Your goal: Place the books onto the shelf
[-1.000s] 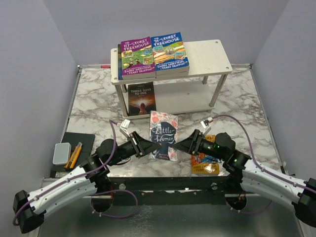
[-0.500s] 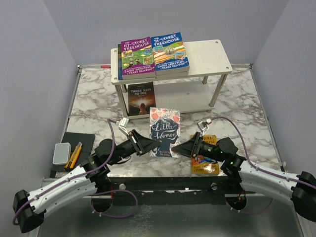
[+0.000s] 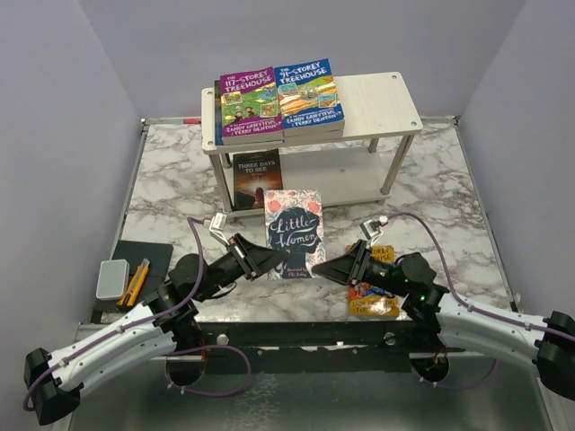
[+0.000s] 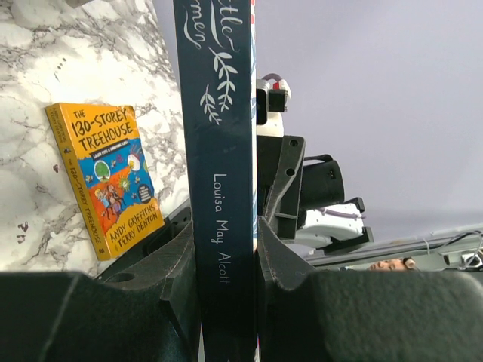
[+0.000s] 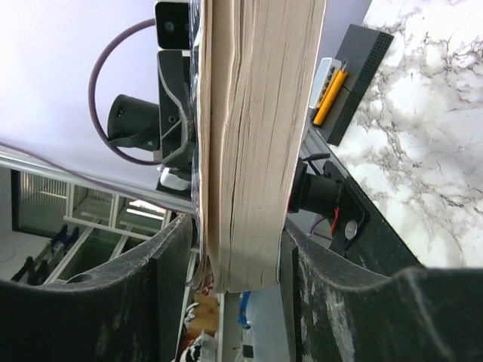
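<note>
Pink-flowered on its cover, the Little Women book (image 3: pixel 292 232) is held upright in the air above the marble table (image 3: pixel 171 180), just in front of the shelf (image 3: pixel 377 99) and apart from it. Its dark spine is clamped low down by the left gripper (image 3: pixel 277 260), whose fingers are closed tight against both covers. The opposite page edge is straddled by the right gripper (image 3: pixel 331 268). Its fingers are seen close on both sides, but whether they press on the book cannot be told.

2 more books are laid flat, side by side, on the left of the top tier: a purple Treehouse book (image 3: pixel 247 106) and a blue Treehouse book (image 3: pixel 308 97). A dark brown book (image 3: pixel 258 178) is seen at the left of the lower tier. An orange Treehouse book (image 4: pixel 106 177) is seen flat on the table, partly covered by the right arm.
</note>
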Robot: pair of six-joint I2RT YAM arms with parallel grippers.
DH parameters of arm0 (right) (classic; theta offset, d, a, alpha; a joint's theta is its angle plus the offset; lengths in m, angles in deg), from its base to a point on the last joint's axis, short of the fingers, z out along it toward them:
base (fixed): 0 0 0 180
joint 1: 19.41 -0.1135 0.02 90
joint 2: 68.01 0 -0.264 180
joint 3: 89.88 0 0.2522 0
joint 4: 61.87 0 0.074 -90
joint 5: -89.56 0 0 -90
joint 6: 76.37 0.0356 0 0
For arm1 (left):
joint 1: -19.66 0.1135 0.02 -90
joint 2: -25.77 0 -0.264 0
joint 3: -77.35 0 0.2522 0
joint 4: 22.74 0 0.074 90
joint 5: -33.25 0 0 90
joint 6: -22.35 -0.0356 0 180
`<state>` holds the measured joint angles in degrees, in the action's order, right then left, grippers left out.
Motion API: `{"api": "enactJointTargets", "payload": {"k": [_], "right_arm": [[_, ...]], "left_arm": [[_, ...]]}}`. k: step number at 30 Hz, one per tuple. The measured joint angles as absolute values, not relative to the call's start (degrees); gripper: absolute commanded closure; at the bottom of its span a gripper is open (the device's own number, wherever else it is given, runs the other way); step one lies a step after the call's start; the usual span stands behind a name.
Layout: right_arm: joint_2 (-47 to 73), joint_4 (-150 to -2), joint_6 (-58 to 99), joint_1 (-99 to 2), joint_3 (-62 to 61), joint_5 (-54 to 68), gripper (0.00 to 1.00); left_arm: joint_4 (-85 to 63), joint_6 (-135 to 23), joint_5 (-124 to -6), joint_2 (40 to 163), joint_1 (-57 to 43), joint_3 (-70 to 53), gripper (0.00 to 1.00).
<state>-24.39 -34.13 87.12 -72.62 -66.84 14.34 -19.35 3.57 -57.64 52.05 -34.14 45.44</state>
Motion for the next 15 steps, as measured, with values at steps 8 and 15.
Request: {"api": "enactJointTargets", "payload": {"k": [8,15], "right_arm": [[-22.3,-35.1,87.1,-73.4,-64.2,9.9,0.68],[-19.3,-34.5,87.2,-73.8,-62.9,8.4,1.00]], "left_arm": [[-18.2,1.6,-55.7,51.3,-34.1,44.6,1.00],[-15.2,0.8,-53.1,50.0,-34.0,44.4,1.00]]}}
